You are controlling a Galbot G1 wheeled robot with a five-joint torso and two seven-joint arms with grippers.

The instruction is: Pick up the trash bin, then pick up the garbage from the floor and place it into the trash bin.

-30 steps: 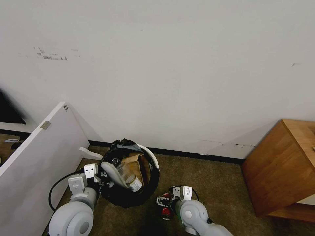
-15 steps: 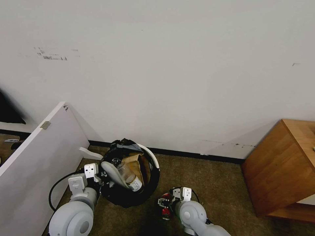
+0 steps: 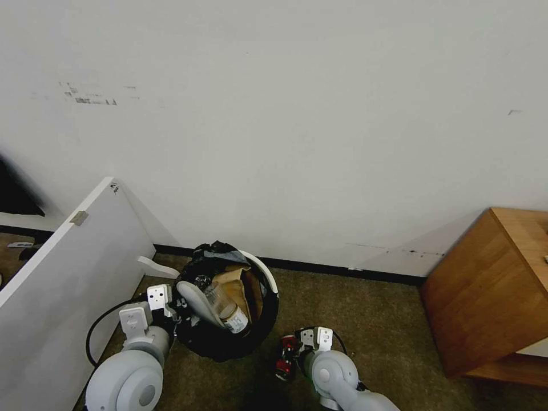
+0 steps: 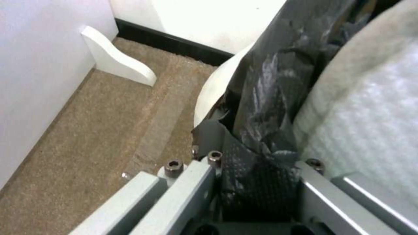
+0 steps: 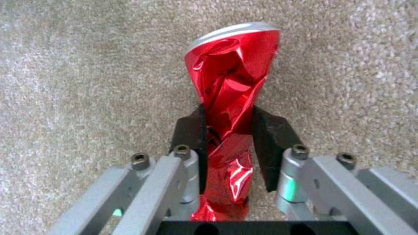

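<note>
While clamped — red can (image 5: pixel 231 98) mid-carpet (image 5: pixel 87 81)

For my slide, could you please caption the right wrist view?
Right gripper fingers clamp a crushed red metal can above beige carpet.

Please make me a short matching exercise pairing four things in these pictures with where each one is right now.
Things:
1. red can
2. trash bin
3. plastic bottle
4. wooden cabinet

Places:
A. inside the bin
B. against the wall, on the robot's right
C. pinched in the right gripper
D. held at its rim by the left gripper

Pairs: 1-C, 2-D, 3-A, 4-B
</note>
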